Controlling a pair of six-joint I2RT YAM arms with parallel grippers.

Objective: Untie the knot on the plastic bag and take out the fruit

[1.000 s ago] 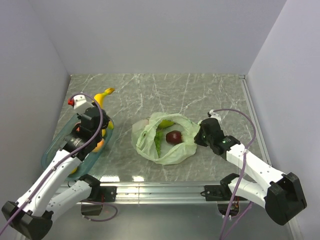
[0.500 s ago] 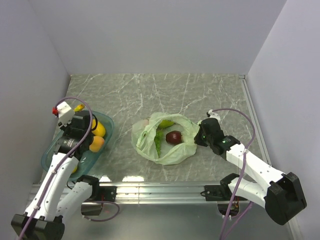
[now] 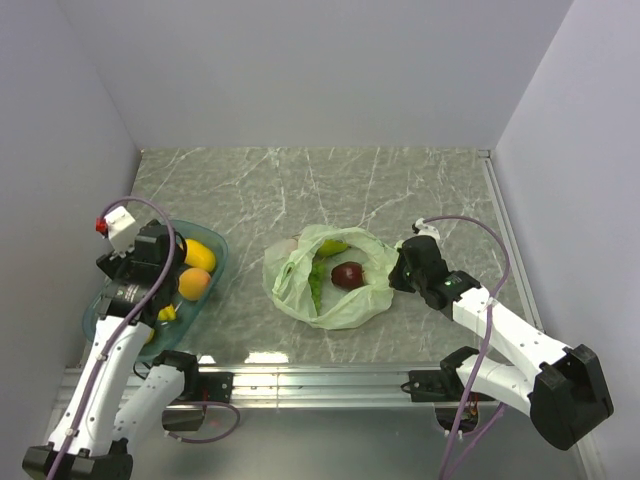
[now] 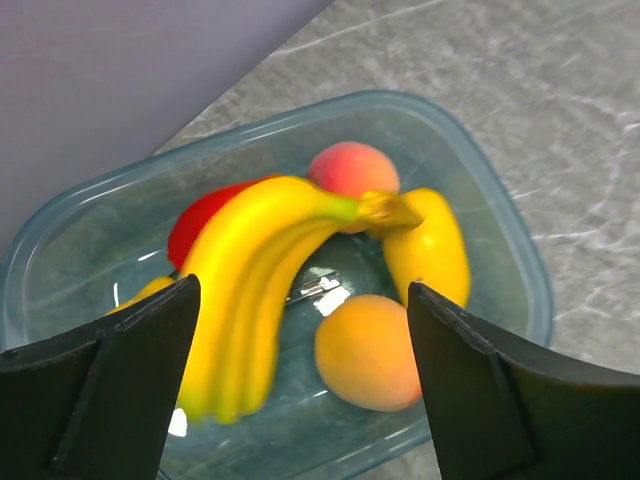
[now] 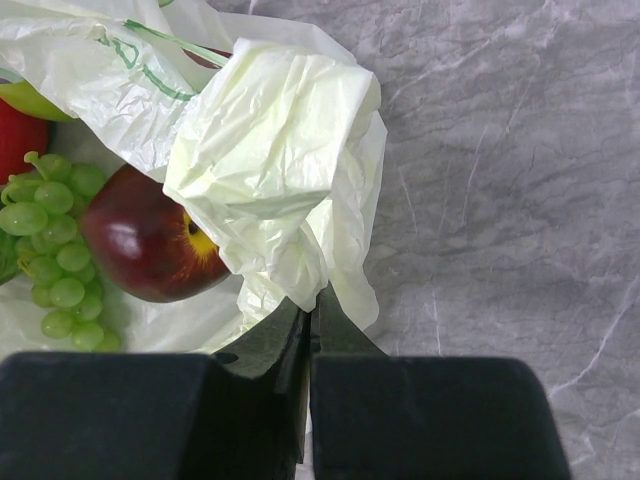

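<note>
The pale green plastic bag [image 3: 340,303] lies open mid-table; no knot shows. A dark red apple [image 3: 348,274] and green fruit lie in it. My right gripper [image 3: 398,272] is shut on the bag's right edge; the right wrist view shows the film [image 5: 270,150] pinched at the jaws [image 5: 313,300], with the apple [image 5: 145,245], green grapes [image 5: 50,240] and a pear [image 5: 25,98] beside it. My left gripper [image 4: 303,300] is open above the teal tray [image 4: 480,190], jaws wide and empty. The yellow bananas [image 4: 250,270] lie in the tray, slightly blurred.
The tray [image 3: 215,262] sits at the table's left near the wall, also holding a peach [image 4: 352,170], an orange fruit [image 4: 368,350], a yellow mango [image 4: 430,255] and a red piece [image 4: 200,220]. White walls enclose left, back and right.
My left gripper carried the bananas left over the tray and let them go; it is now open with the bananas in the tray. The right arm and bag have not moved.
</note>
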